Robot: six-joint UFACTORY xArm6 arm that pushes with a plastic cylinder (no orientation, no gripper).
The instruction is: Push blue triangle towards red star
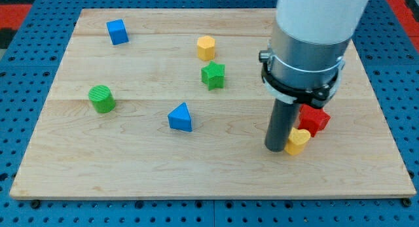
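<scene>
- Tip point(275, 149) of dark rod down on wooden surface point(131, 168), at the view's lower right, just left of small yellow block point(298, 141), touching or nearly so.
- No end effector on this arm, just the rod, so nothing spread or pinching.
- Blue triangle point(181, 118) sits left of centre, well apart from my tip, nothing touching it.
- Red star point(314, 118) right of the rod, partly hidden by the arm, just above the small yellow block, apparently touching it.
- Green star point(213, 75) and yellow hexagonal block point(205, 48) near the view's top centre.
- Blue cube point(118, 31) top left; green cylinder point(101, 99) at left.
</scene>
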